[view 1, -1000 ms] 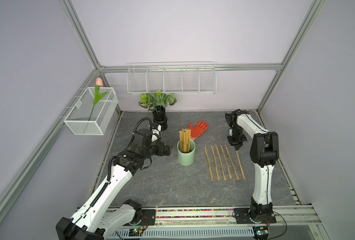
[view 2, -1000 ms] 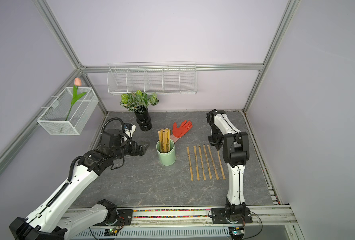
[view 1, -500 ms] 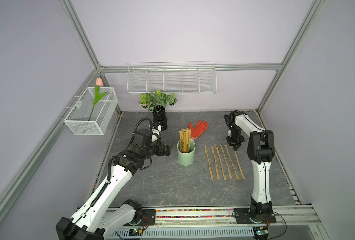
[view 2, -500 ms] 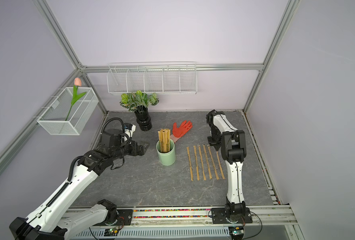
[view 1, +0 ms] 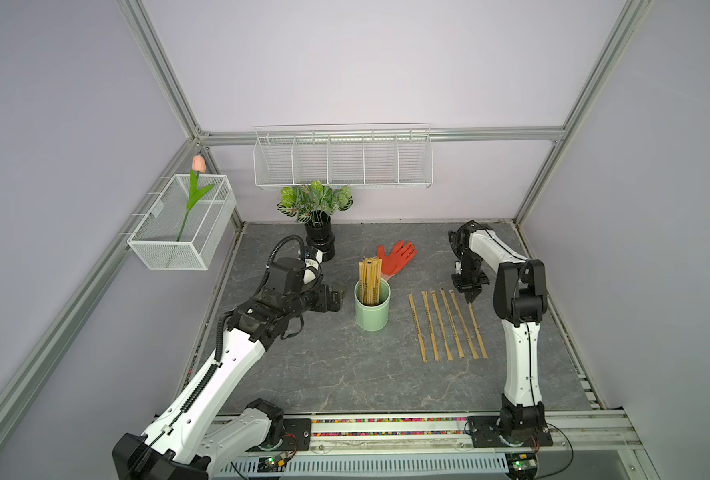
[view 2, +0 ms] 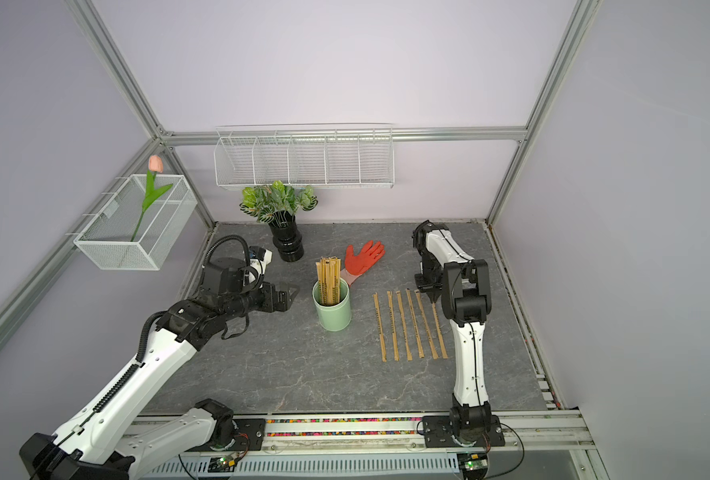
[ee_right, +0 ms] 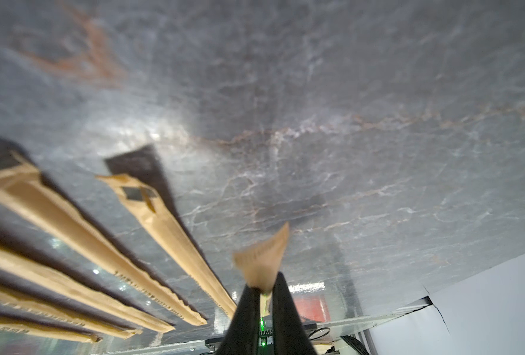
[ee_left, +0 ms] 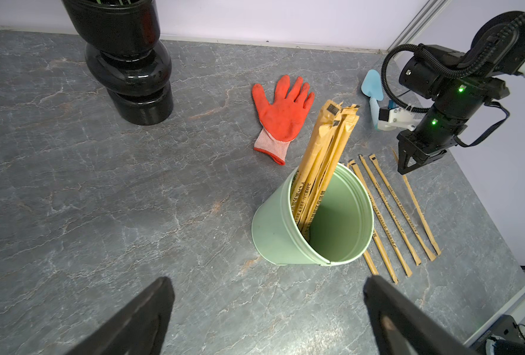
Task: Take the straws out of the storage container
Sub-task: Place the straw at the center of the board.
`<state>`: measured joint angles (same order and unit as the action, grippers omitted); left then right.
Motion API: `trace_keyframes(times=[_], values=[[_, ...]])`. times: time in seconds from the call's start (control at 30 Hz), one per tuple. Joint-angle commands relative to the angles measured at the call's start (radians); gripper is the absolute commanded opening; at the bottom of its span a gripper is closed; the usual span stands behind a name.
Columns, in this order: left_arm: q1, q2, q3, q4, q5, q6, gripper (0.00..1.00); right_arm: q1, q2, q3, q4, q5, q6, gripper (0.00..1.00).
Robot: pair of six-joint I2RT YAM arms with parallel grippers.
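Left gripper (view 1: 336, 300): jaws wide apart, nothing in them, high over the grey marbled table (view 1: 324, 374). It sits off to the left of the cup (view 1: 372, 316) without touching it.

Cup: mint green, smooth, straight-sided, upright. It looks like thin painted metal with a rolled rim. Inside stands a tight bundle of straws (view 1: 370, 280) — flat tan paper sleeves with small dark print. They rise well above the rim and lean against one side of the wall.

Behind the cup a red rubber-coated glove (view 1: 397, 257) lies flat, its knit cuff toward the cup.

Right of the cup and apart from it is a row of loose straws (view 1: 440, 328) on the table. Five lie side by side, with a sixth at the outer edge.

Right gripper (view 1: 472, 296): points straight down at the far end of that sixth straw. Its wrist camera shows the jaws pinched together on the paper tip (ee_right: 264, 261), which sticks out past them.

Risks, as I judge them:
- The sleeve is light and limp, so on release it may cling to a pad and get dragged askew across its neighbours.
- The bundle is taller than the cup and leaning — a sideways pull on one straw could tip the cup or spill several.

Far more straws are in the cup than out.
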<state>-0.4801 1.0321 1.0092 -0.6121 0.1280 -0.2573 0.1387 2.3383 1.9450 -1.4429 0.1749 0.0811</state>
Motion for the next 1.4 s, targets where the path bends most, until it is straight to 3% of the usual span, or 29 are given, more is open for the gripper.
trace_keyframes(times=[0.0,0.87,1.17,1.3,1.37], values=[[-0.005,0.004,0.009,-0.008,-0.008,0.009,1.00,-0.005,0.025,0.010,-0.005,-0.017,-0.002,0.13],[-0.005,0.004,0.009,-0.008,-0.008,0.010,1.00,-0.005,-0.031,0.004,-0.016,-0.028,0.003,0.19],[-0.005,0.000,0.010,-0.008,-0.007,0.008,1.00,0.023,-0.298,-0.036,-0.006,-0.135,-0.001,0.24],[-0.005,0.002,0.009,-0.008,-0.011,0.007,1.00,0.061,-0.445,-0.061,0.023,-0.120,0.004,0.25],[-0.005,0.000,0.009,-0.008,-0.014,0.007,1.00,0.131,-0.539,-0.101,0.079,-0.114,0.012,0.27]])
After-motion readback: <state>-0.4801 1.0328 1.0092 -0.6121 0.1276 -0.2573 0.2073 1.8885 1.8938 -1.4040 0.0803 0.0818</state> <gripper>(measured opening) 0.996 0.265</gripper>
